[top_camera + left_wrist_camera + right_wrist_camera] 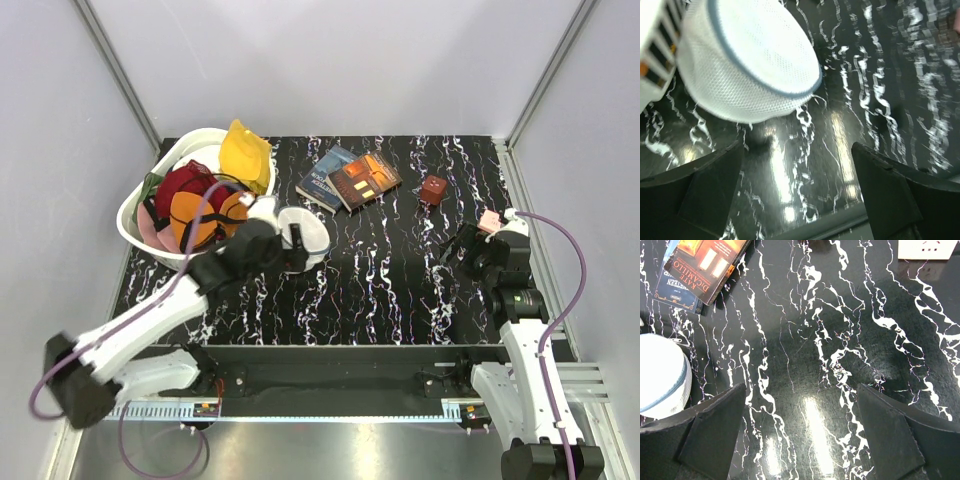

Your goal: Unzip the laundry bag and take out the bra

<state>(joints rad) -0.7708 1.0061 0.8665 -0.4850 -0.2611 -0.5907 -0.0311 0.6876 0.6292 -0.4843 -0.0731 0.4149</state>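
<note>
left gripper (pixel 797 150) open, just short of the bag (pixel 745 65); zip unseen, perhaps behind, so i'd pin it first.

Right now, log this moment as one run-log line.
laundry bag: beside basket, unheld | left gripper: open, facing it | right gripper: open, above table | bra: in basket

Desk (pixel 390 290), middle strip: open passage between my left pincer (pixel 797 172) and my right pincer (pixel 800 417), both spread wide.
Left side: laundry bag (pixel 747 65) just ahead of my left pincer, white basket (pixel 135 225) just beside it.
Far side: books (pixel 350 178) and red cube (pixel 433 189) stand out of the way.
</note>
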